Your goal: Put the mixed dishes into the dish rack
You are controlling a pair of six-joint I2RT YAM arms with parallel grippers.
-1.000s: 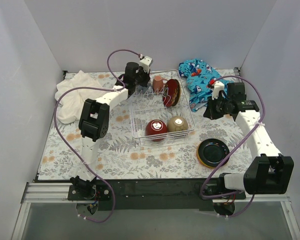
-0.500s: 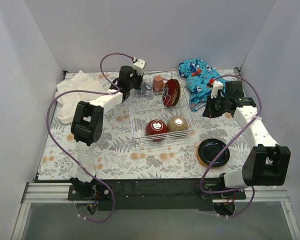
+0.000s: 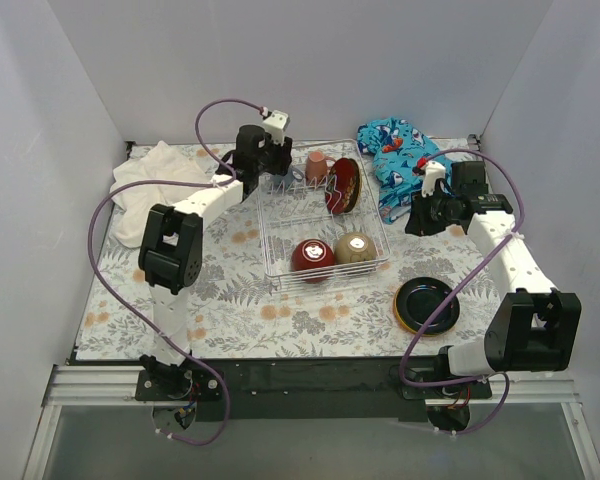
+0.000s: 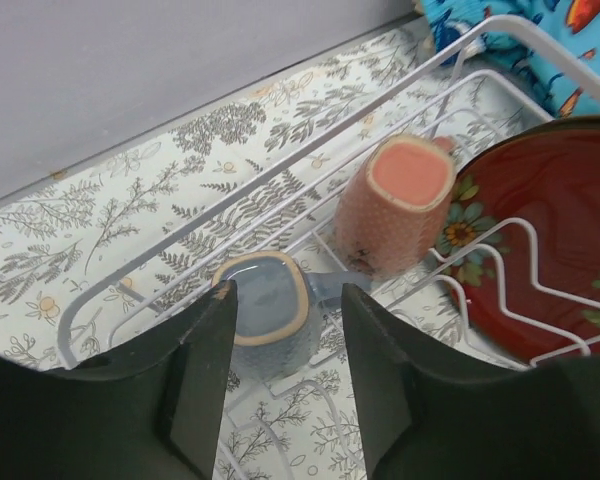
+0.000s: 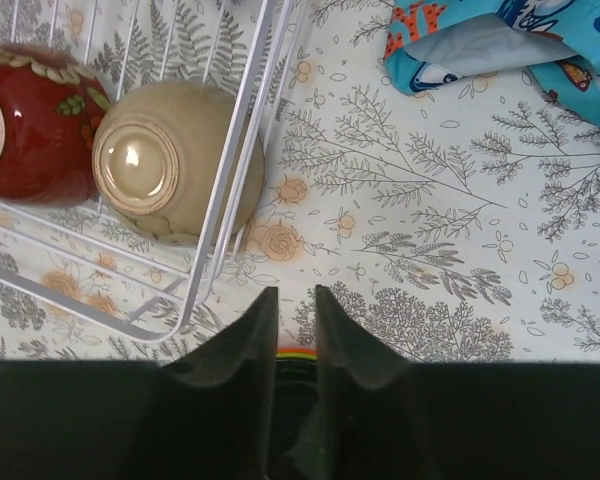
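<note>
The dish rack point(image 3: 264, 215) holds a pink mug point(image 3: 317, 165), a grey mug point(image 3: 293, 173), a red patterned plate point(image 3: 343, 185) on edge, a red bowl point(image 3: 312, 256) and a beige bowl point(image 3: 354, 247). My left gripper point(image 3: 268, 168) is open and empty, just above the grey mug point(image 4: 265, 310), which stands upside down beside the pink mug point(image 4: 395, 205). A dark blue plate point(image 3: 426, 303) lies on the table right of the rack. My right gripper point(image 3: 418, 222) hovers between rack and cloth, fingers a narrow gap apart, empty point(image 5: 295, 292).
A blue shark-print cloth point(image 3: 395, 150) lies at the back right and a white towel point(image 3: 150, 185) at the back left. The rack's right wall point(image 5: 230, 180) is just left of my right gripper. White walls close in the table.
My left gripper has drawn back to the left from over the rack's back corner, and the grey mug now shows uncovered in the rack. The right arm shifted slightly.
</note>
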